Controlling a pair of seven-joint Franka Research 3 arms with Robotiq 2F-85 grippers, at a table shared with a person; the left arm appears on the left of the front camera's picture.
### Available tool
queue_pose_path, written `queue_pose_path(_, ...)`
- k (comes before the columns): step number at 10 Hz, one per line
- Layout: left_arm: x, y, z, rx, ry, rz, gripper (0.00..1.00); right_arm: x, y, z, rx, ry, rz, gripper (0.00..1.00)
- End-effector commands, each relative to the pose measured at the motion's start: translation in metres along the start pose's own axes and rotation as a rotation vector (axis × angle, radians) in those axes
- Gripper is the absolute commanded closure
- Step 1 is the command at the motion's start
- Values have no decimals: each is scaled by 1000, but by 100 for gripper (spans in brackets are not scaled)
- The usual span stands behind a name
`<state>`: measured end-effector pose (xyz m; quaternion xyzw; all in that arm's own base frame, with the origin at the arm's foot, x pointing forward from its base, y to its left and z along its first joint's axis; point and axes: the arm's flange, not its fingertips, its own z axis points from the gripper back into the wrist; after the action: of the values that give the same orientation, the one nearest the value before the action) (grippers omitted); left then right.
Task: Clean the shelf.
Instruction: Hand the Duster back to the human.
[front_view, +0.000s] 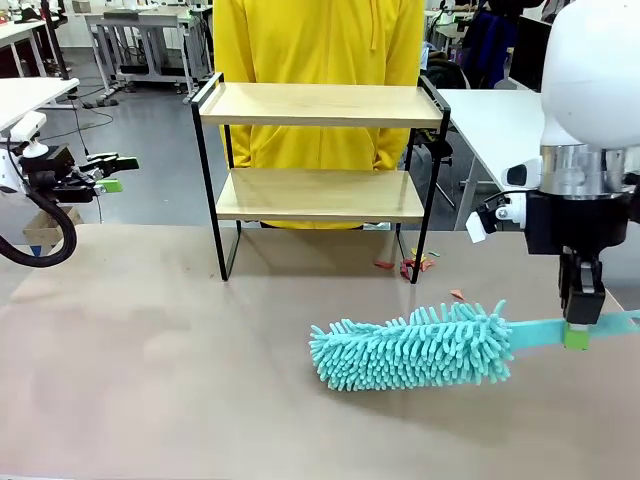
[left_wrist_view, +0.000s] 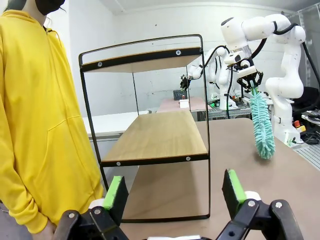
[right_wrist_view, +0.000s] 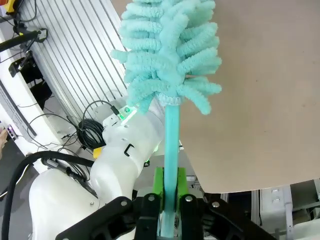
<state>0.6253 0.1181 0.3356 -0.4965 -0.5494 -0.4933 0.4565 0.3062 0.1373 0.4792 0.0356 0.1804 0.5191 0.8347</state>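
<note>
Shelf (front_view: 318, 150) boards looked clear; my right claw (front_view: 579, 330) was clamped on the duster (front_view: 415, 346) (low over the surface (front_view: 150, 380)), left claw (left_wrist_view: 172, 192) gaping, empty.

- The shelf (front_view: 320, 170) stands upright on the tabletop (front_view: 150, 360), near the far edge at the middle.
- A person (front_view: 318, 40) stands directly behind the shelf, beyond the far edge.
- A duster (front_view: 415, 348) is held in front of the shelf, toward the right edge, its head pointing left.
- The right end effector (front_view: 578, 335) hangs over the right edge, clamped on the duster's handle.
- The left end effector (front_view: 112, 172) hovers beyond the far left corner, left of the shelf, its fingers (left_wrist_view: 116, 196) spread apart and pointing at it.
- Small scraps (front_view: 412, 264) lie by the shelf's right foot.
</note>
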Motion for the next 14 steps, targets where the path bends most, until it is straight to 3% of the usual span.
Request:
queue_pose_path(1, 3, -1, 0, 1, -1, -18, 0, -1, 7, -2, 7, -17, -19, 87)
queue_pose_path(8, 0, 0, 0, 0, 0, 0, 0, -1, 7, -2, 7, -17, -19, 87)
queue_pose_path(9, 16, -23, 2, 9, 108, -25, 0, -2, 2, -2, -1, 0, -1, 87)
queue_pose_path(11, 37, -84, 3, 54, 271, -65, 0, 16, -25, 37, -40, -86, 160, 87)
queue_pose_path(14, 59, -165, 13, 152, 272, 63, 0, 35, -59, 50, -103, -253, 380, 87)
